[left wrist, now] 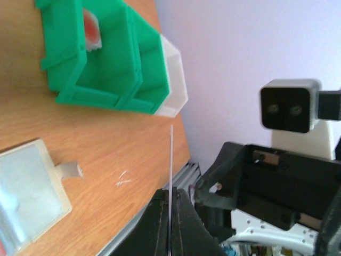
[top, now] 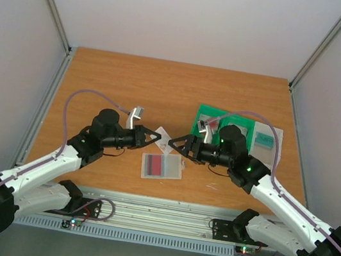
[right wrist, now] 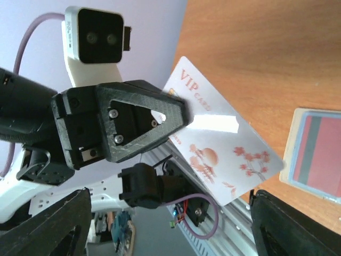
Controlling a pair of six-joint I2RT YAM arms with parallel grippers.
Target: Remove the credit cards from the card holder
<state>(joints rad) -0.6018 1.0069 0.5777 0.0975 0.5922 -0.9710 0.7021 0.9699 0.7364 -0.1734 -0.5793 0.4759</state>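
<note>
Orange-brown wooden table [top: 132, 83], white walls around it. A flat translucent blue-grey plastic card holder [top: 162, 166] lies flat on the table with a dark red card [top: 170, 165] showing inside it. The left gripper [top: 156, 137] is just behind the holder, clenched on a white plastic card with red marks [right wrist: 224, 144], which is held off the table. The right gripper [top: 178, 143] is also just behind the holder and faces the left one, its jaws released wide and not gripping the white card. A green plastic compartment tray [left wrist: 69, 74] sits behind and right of the holder.
</note>
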